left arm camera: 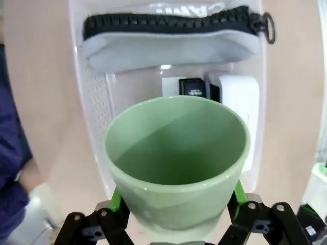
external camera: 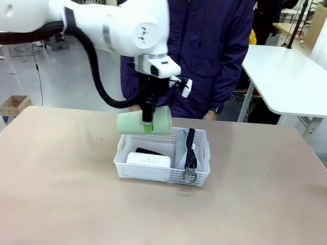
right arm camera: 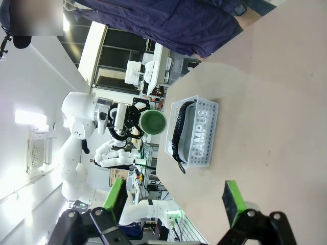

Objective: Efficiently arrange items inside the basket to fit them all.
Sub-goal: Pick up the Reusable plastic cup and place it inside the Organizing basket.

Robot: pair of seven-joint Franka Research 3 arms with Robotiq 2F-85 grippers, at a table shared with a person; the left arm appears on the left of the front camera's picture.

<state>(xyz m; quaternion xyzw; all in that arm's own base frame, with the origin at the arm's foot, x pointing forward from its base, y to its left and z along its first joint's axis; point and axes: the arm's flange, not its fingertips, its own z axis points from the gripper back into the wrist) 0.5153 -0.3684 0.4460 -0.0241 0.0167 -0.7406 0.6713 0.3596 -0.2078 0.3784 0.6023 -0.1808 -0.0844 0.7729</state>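
Left tool: clenched on pale green cup, green pads on opposite sides of cup wall; hung above far-left rim of basket, clear of desk. In left wrist view, tool gripped cup low on both sides, mouth facing camera, inside empty.
Cup: lay on its side in the grip, mouth toward picture right in front view; over basket, not touching it as far as could be told.
Basket: on desk near middle, long side across the view; seen from above in left wrist view.
White rounded box: in basket's left part, against near wall; in left wrist view beyond cup rim.
Black stapler: in basket just behind box, mostly hidden; in left wrist view beside box.
Grey pouch: in basket's right part, stood on edge; black strap draped over it, ring hung over near wall. In left wrist view pouch along one short wall.
Person: stood at far side, dark blue coat.
Right tool: released, jaws wide apart w/ nothing between; above desk, well apart from basket.
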